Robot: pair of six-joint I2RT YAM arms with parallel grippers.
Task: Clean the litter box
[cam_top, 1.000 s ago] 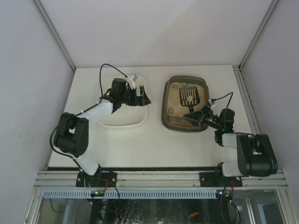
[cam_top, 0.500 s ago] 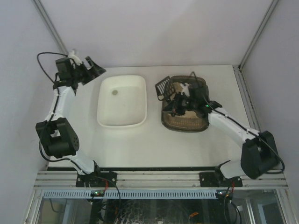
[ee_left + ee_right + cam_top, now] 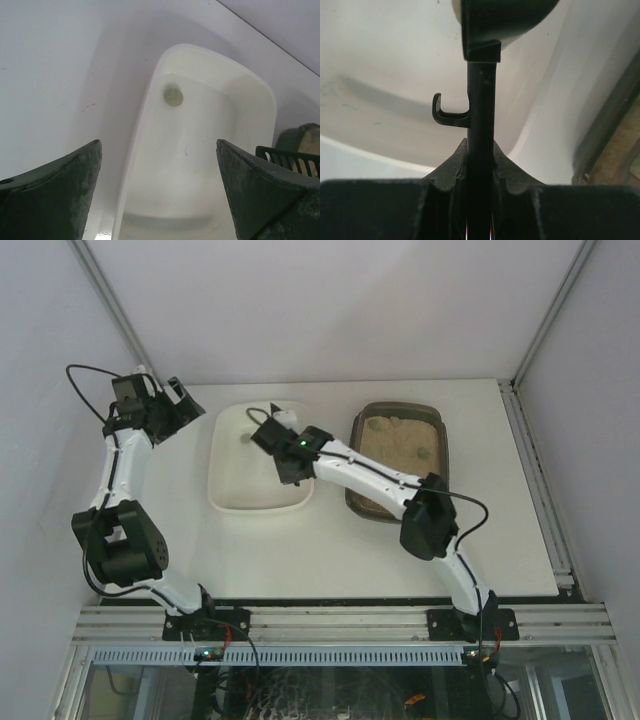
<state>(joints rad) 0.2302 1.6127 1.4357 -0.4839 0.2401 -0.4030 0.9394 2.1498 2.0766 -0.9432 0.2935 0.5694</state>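
The wrist views tell: the right gripper (image 3: 480, 167) has its jaws clenched on the scoop (image 3: 481, 100) handle, while the left gripper (image 3: 160, 192) has its jaws spread, facing the white tub (image 3: 145, 107).

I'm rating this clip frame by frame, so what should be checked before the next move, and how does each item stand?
1. Right gripper shut on the handle of the scoop: ok.
2. Scoop held over the white tub, not the table: ok.
3. Left gripper open, holding nothing, well apart from the right arm: ok.
4. One clump lies in the tub: ok.
5. What the scoop's head carries: cannot tell, it is hidden.
6. Litter box free of clumps: cannot tell, the marks in the litter are too small.
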